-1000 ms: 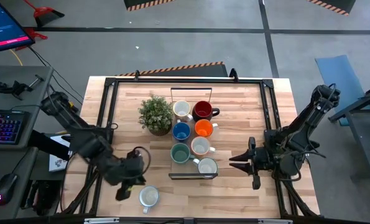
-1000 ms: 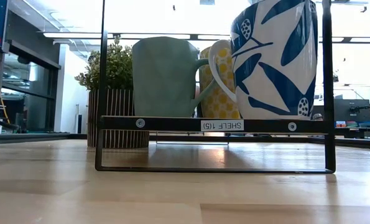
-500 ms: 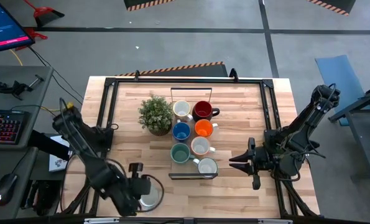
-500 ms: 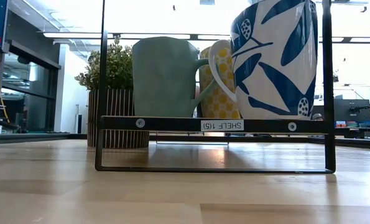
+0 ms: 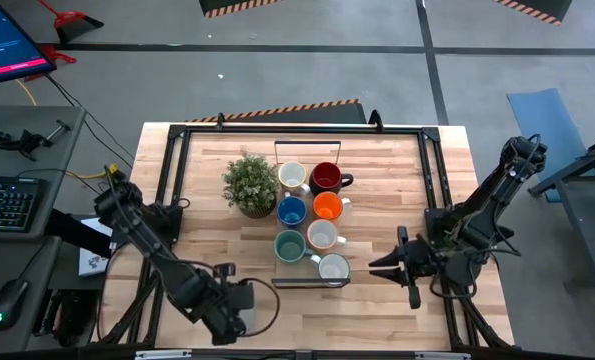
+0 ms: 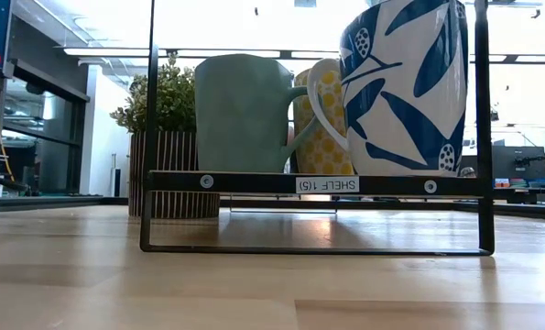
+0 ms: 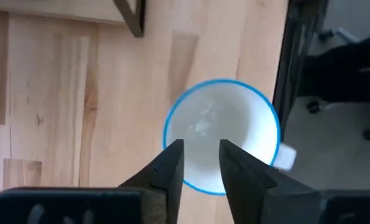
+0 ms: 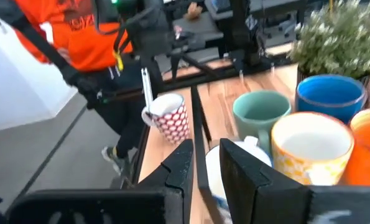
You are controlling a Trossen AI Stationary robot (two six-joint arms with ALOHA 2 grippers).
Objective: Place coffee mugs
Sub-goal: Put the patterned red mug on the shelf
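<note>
The left gripper (image 5: 239,303) has swung further toward the table's front edge since a moment ago and now sits directly above the loose white mug (image 7: 221,135), hiding it from overhead; its fingers (image 7: 170,163) stand slightly apart, over the mug's opening without gripping. The right gripper (image 5: 385,268) is moving slightly lower, its fingers narrowly parted, just beside the shelf (image 5: 310,281) holding seven mugs (image 5: 314,210).

Seven mugs (image 5: 313,210) stood in two rows inside a rack (image 5: 307,283) at the middle of the table (image 5: 387,170). Plant (image 5: 251,185) placed just left of rack. Eighth mug (image 7: 222,134) stood apart near front edge, under left gripper (image 5: 239,303). Right gripper (image 5: 377,268) positioned right of rack.
</note>
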